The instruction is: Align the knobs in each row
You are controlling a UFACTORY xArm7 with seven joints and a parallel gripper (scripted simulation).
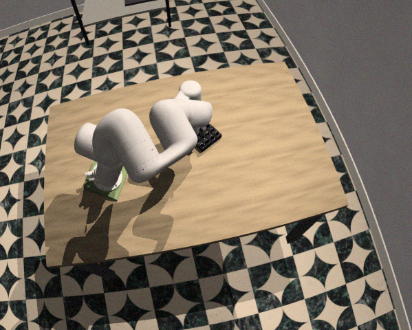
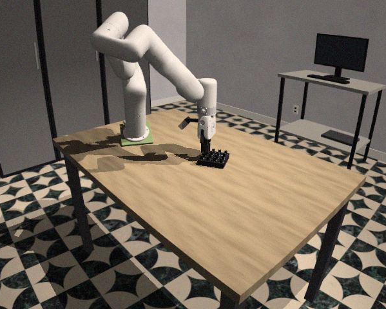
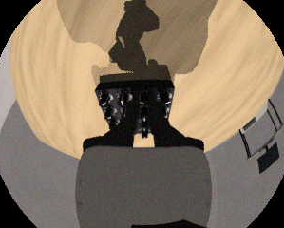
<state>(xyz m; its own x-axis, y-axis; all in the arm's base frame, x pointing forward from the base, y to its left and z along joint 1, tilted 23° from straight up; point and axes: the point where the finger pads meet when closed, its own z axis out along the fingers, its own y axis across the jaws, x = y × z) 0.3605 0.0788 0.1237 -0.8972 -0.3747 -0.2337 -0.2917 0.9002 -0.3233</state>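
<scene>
Two dark fingers of the gripper (image 2: 204,150) (image 3: 144,107) reach down to the black knob box (image 1: 212,139) (image 2: 212,159) (image 3: 117,93), nearly together around a knob; whether they clamp it, I cannot tell. The squat, rectangular box carries rows of small upright knobs with pale glints on their dark tops, their lines too small for me to read. It sits flat on the worktop (image 1: 269,159) (image 2: 252,215) (image 3: 42,95), about midway along it and nearer the long edge facing the grey stand (image 1: 102,13) (image 2: 369,86) (image 3: 245,143) than the opposite one. The worktop's pale wood has soft, wavy grain. Behind the gripper, the smooth white arm (image 1: 124,138) (image 2: 173,63) bends back to a green base plate (image 1: 116,197) (image 2: 149,140) near a short edge, between its two corners. Past the worktop, the stand bears a black monitor (image 2: 341,52) (image 3: 269,158) and a keyboard (image 2: 326,78), with a flat dark slab (image 2: 339,136) on its lower shelf. A tall grey cabinet (image 2: 69,66) stands with its doors shut, and the floor (image 1: 358,254) (image 2: 146,252) is patterned in cream and dark green curves.
</scene>
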